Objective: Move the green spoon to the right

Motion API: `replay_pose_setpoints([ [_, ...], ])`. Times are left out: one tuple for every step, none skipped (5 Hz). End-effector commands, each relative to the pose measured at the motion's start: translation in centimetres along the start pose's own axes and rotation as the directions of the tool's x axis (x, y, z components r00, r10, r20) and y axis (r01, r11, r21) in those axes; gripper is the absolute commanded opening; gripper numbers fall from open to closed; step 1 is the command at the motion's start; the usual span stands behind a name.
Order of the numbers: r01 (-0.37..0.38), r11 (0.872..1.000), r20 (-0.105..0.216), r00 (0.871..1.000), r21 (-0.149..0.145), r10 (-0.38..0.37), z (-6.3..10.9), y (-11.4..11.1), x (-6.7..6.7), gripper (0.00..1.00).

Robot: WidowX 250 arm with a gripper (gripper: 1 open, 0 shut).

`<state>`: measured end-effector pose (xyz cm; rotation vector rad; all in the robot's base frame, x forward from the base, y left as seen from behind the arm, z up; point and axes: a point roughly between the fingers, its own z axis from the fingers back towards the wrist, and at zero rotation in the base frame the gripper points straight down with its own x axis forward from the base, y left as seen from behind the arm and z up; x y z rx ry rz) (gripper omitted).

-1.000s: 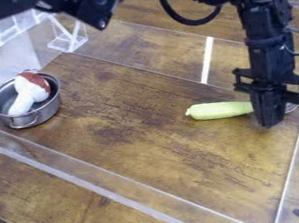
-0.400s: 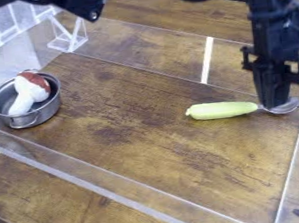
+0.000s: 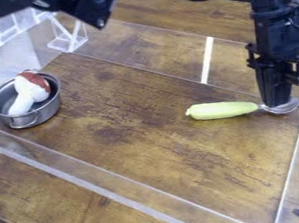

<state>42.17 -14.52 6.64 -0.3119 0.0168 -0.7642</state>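
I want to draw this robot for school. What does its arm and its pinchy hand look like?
The robot arm is all black, built from chunky, blocky segments joined together, with a black cable running along the upper part. It narrows downward into a slim black gripper with thin fingers. No writing or coloured markings show on it in this view.

The middle of the wooden table point(image 3: 140, 125) lies bare and open to passage. The steel bowl point(image 3: 27, 101) blocks the left edge. Near the right edge, the green spoon point(image 3: 222, 109) and the shut gripper point(image 3: 283, 101) just beside it crowd the way.
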Motion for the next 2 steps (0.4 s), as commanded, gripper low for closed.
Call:
replay_pose_setpoints([
  [0.069,0.997,0.073,0.995,0.040,-0.071,2.3,0.9,0.3,0.00],
  [0.071,0.997,0.087,0.993,0.036,-0.074,2.5,2.1,0.4,0.00],
])
